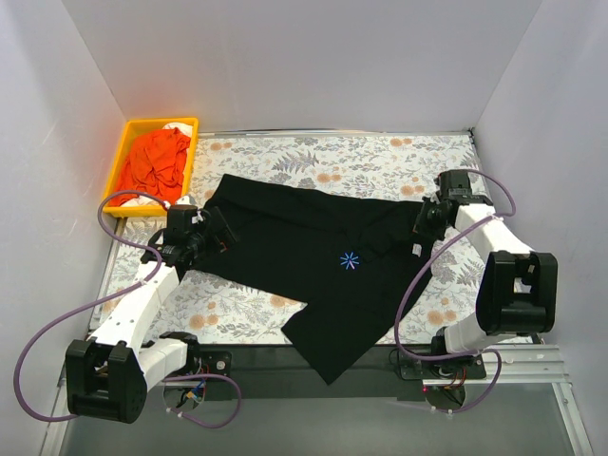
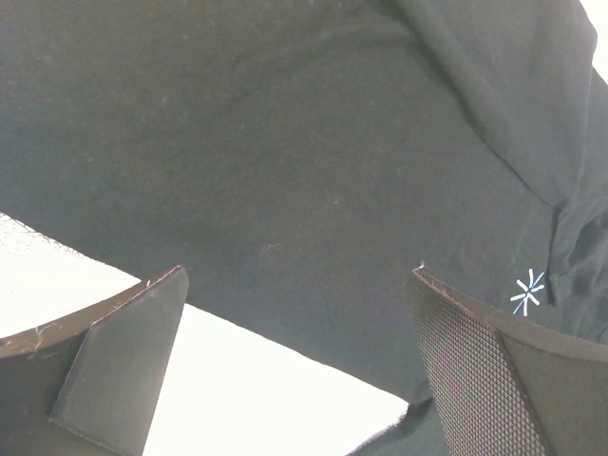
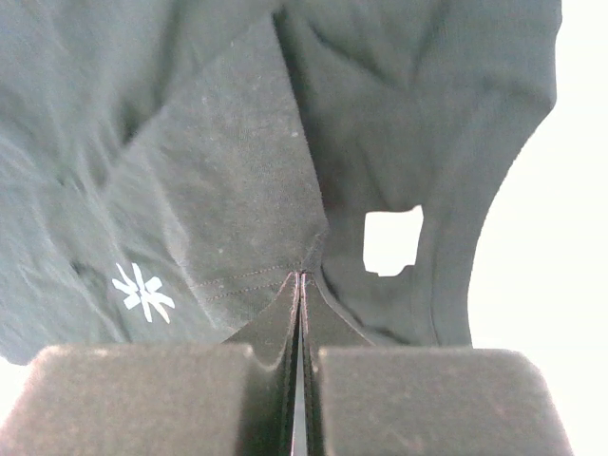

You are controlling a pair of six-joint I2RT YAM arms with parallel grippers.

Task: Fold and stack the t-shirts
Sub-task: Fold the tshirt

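Note:
A large black t-shirt lies spread across the floral table, with a blue starburst print and a white neck label. One part hangs over the near table edge. My left gripper is open wide at the shirt's left edge. In the left wrist view black cloth lies under and between the fingers, not gripped. My right gripper is at the shirt's right side. In the right wrist view it is shut on a pinch of black cloth next to the label.
A yellow plastic tray at the back left holds a crumpled orange t-shirt and something white behind it. White walls close in the table on three sides. Floral cloth shows behind the shirt.

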